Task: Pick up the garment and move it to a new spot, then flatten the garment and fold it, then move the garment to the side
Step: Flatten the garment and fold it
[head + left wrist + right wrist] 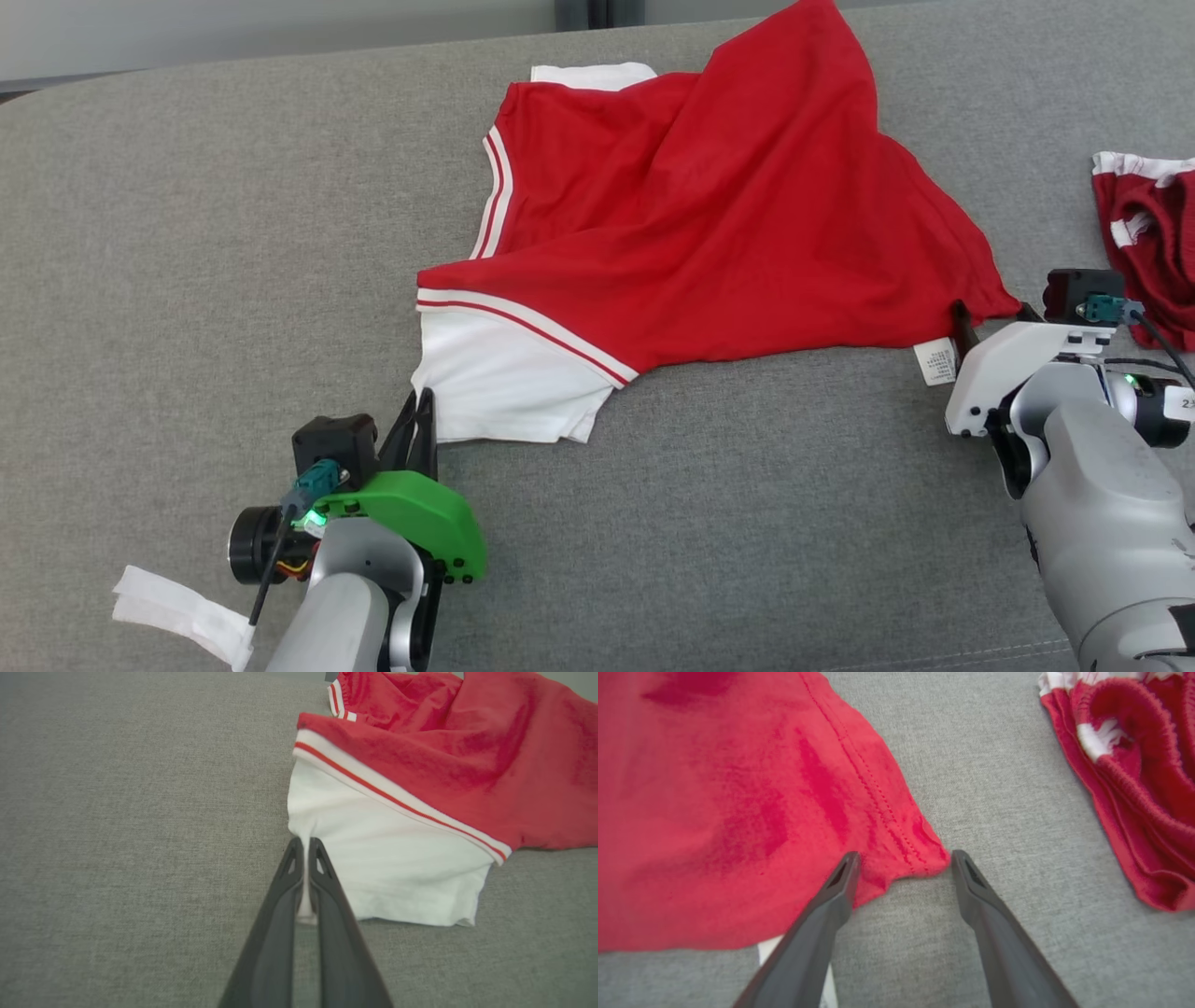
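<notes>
Grey fabric surface (187,233), near to far. Near-left corner: white cloth scrap (177,611). Our left gripper (303,843): clamped tight on the garment (691,215) at its white sleeve corner. Our right gripper (906,856): jaws wide, red hem corner between them, nothing held. Garment spread mid-surface toward the far edge. Right edge: second red bundle (1153,233).

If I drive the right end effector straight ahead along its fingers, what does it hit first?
The red garment: its hemmed corner lies between the open fingers of the right end effector, so that fabric comes first, almost at once. Fingertip height against the cloth is unclear.
</notes>
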You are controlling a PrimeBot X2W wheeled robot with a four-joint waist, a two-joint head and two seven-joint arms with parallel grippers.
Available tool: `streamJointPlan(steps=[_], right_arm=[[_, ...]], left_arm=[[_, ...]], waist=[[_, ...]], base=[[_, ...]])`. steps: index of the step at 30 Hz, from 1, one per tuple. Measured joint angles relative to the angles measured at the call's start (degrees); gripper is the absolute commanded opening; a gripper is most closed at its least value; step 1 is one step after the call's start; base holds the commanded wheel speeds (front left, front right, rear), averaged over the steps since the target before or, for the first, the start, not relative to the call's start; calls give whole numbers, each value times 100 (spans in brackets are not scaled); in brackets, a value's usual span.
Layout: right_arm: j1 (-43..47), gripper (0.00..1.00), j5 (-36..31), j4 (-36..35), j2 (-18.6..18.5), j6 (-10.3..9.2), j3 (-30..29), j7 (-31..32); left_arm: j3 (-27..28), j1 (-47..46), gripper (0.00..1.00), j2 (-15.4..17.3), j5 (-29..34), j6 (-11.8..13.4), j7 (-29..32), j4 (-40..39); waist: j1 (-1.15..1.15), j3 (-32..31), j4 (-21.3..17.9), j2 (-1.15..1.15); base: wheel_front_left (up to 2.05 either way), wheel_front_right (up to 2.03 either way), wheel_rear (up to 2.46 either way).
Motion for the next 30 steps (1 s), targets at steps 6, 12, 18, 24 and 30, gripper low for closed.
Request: streamJointPlan(steps=[6,12,18,24,30], right_arm=[[-168,0,250,328,9,0,259,-71],[-191,0,671,367,125,0,721,-419],[-173,0,1432,-93,255,0,1501,-602],[97,0,2452,-1454,-36,0,2415,-670],[588,0,3104,-3372,-847,0,2663,-550]], left_arm=[[-33,107,0,33,-25,-16,-62,-363],[47,134,0,66,-123,-89,-276,-709],[269,59,0,149,-146,-58,-612,-1248],[430,-47,0,390,-145,-21,-552,-2049],[709,-361,0,784,-23,43,-361,-3175]], waist=[[0,-62,-48,0],[0,-242,-139,0],[0,-539,-265,0],[0,-945,-406,0],[0,-1357,-523,0]], base=[[0,0,0],[0,0,0],[0,0,0],[0,0,0],[0,0,0]])
